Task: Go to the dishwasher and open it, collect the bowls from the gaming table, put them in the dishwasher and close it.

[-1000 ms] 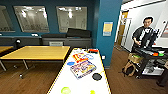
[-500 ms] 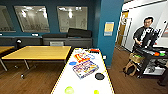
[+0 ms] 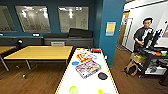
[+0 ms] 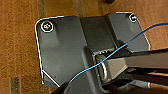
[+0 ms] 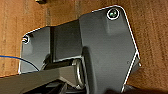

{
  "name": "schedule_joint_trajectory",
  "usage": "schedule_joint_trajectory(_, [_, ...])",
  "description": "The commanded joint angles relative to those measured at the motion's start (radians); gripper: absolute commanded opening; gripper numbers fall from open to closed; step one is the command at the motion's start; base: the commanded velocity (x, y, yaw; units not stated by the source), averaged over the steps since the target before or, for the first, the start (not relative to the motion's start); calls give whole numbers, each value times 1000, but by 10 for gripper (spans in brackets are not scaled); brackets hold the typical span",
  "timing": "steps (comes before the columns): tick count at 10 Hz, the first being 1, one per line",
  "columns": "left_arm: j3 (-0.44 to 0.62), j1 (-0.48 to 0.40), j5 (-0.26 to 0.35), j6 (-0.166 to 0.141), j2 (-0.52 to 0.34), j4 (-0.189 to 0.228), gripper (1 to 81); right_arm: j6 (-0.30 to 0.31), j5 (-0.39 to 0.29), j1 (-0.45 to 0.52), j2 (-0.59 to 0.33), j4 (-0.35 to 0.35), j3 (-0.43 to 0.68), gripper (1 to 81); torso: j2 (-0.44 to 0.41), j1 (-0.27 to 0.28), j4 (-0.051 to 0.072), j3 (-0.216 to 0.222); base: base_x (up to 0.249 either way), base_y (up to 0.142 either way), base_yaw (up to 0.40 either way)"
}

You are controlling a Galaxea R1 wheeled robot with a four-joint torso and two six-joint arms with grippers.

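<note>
A yellow wooden table (image 3: 40, 52) is standing at the left of the head view on the wooden floor (image 3: 37, 77), and just to its right the long white gaming table (image 3: 87, 83) is running up the middle, carrying colourful game boxes (image 3: 87, 68) and a dark flat round object (image 3: 102, 75). Two lime-green bowls (image 3: 73, 89) are sitting at its near end, one larger, one small beside it. Further right a person (image 3: 143, 32) is standing at a control rig (image 3: 153, 50); whether either pincer is wide or narrow, I cannot tell.
</note>
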Motion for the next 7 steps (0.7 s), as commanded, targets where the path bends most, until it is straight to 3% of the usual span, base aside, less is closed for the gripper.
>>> schedule_joint_trajectory(1, [0, -35, 48, 5, -11, 11, 811, -3, -42, 43, 9, -9, 2, 811, 0, 0, 0, 0, 0, 104, 0])
schedule_joint_trajectory(7, [2, -37, 48, 7, 1, 10, 811, -3, -42, 51, 5, -7, -1, 811, 0, 0, 0, 0, 0, 87, 0])
